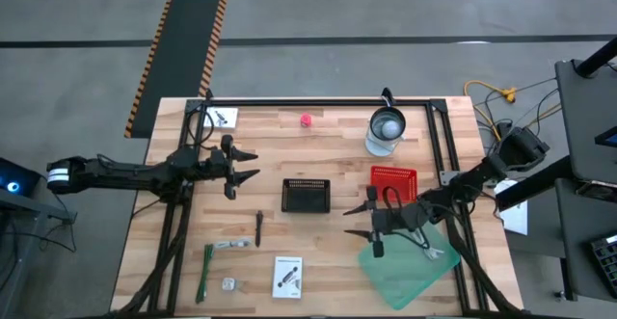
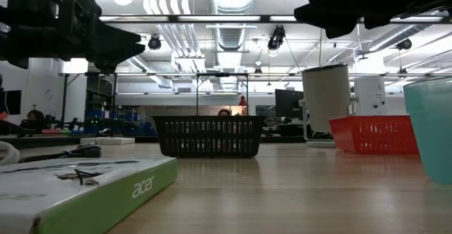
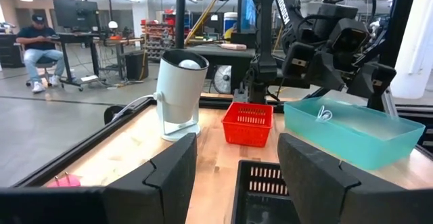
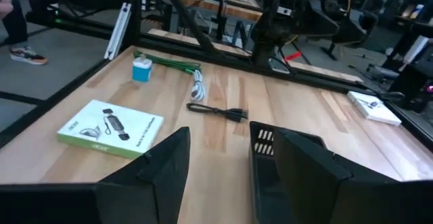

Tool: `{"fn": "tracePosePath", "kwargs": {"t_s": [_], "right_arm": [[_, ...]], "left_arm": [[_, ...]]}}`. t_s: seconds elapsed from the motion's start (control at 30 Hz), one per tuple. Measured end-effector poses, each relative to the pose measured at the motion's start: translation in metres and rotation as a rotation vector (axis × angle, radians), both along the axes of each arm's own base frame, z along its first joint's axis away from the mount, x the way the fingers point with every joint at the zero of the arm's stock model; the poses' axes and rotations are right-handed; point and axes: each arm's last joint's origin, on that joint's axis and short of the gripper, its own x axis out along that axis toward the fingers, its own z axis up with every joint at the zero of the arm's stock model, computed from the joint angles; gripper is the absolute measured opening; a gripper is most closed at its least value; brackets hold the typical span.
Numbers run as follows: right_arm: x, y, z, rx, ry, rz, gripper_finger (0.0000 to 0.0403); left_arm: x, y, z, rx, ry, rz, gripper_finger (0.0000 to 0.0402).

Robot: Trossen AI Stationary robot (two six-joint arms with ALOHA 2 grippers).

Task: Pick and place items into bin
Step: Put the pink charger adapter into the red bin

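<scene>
- Hovering over the wooden counter (image 1: 318, 252), the right gripper (image 1: 374, 220) is sitting just beside the teal bin (image 1: 410, 273) with its fingers spread apart and nothing between them.
- The left gripper (image 1: 237, 168) is waiting above the counter's left side, fingers parted and empty, well apart from the black basket (image 1: 306, 195).
- A coiled white cable (image 3: 324, 114) is lying inside the teal bin.
- The white printed card box (image 1: 287, 276), the green cable, the black cable (image 1: 259, 226) and the tiny pink cube (image 1: 306, 120) are lying on the counter.
- A red basket (image 1: 393, 180) is standing near a white lamp-like device (image 1: 386, 131).
</scene>
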Motion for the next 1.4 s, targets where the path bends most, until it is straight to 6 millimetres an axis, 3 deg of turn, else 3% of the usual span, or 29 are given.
{"fn": "tracePosePath", "kwargs": {"t_s": [0.2,0.53,0.9,1.4], "right_arm": [[0.000,0.000,0.000,0.010,0.001,-0.003,0.0198],[0.002,-0.005,0.000,-0.139,-0.004,0.004,0.0199],[0.014,-0.033,0.000,-0.177,0.005,-0.104,0.0198],[0.021,-0.055,0.000,-0.163,0.010,-0.189,0.0198]], "left_arm": [[0.000,0.000,0.000,-0.001,0.001,0.000,0.0192],[0.001,0.000,-0.003,-0.004,0.022,0.000,0.0192],[0.011,0.002,-0.020,0.033,0.160,0.001,0.0192],[0.023,0.004,-0.017,0.102,0.187,0.001,0.0192]]}}
